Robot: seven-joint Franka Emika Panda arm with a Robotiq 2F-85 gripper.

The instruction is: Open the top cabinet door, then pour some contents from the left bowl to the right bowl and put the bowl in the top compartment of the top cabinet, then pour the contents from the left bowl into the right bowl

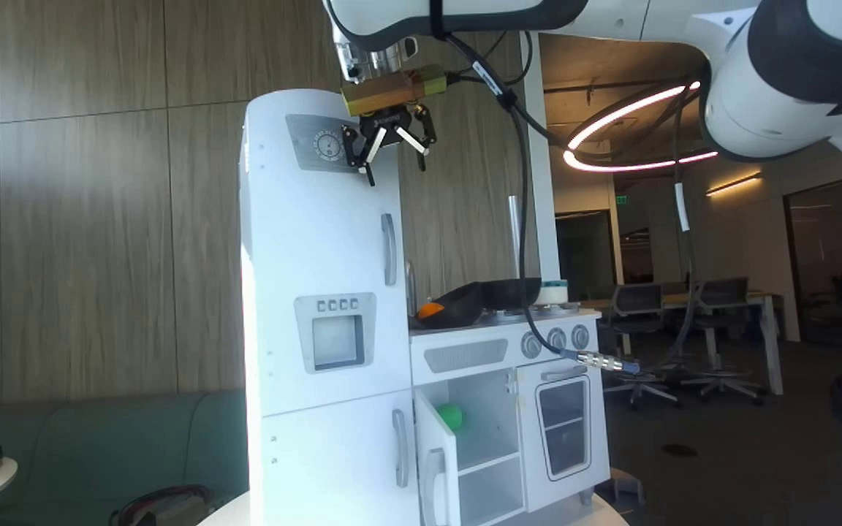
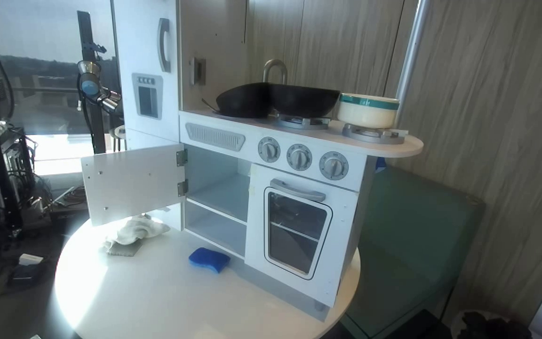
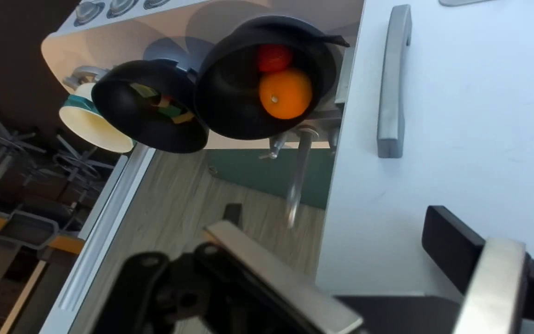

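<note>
While the top cabinet door (image 1: 319, 241) sits shut rn, the end effector (image 1: 396, 169) hangs up high in front of it, jaws spread wide, well above the grey handle (image 1: 389, 249). In an exterior view it overlaps the right end of the grey emblem plate (image 1: 317, 144), can't tell from there if anything touches. Wrist cam has one jaw over the door face & the other past its edge. Top cabinet (image 1: 337, 453) = the tall white fridge tower, top compartment hidden.

On the stove unit (image 2: 252, 141) right next to it (L/R as seen from the front btw): left bowl (image 3: 234, 95), black, looks tilted, w/ an orange (image 3: 285, 94) and a red round thing (image 3: 274, 57) in it. Right bowl (image 3: 135, 118), also black, is just beside it w/ some multicolored pieces (image 3: 172, 110), too dim to ID. Cream pot (image 2: 367, 114) w/ a teal band sits on the burner (image 2: 374, 134) at the far end. Stove's small hinged door (image 2: 132, 186) is swung open. Down on the round white worktop (image 2: 158, 292): blue sponge (image 2: 209, 260) near the stove, crumpled white cloth (image 2: 139, 229) by that open door.
</note>
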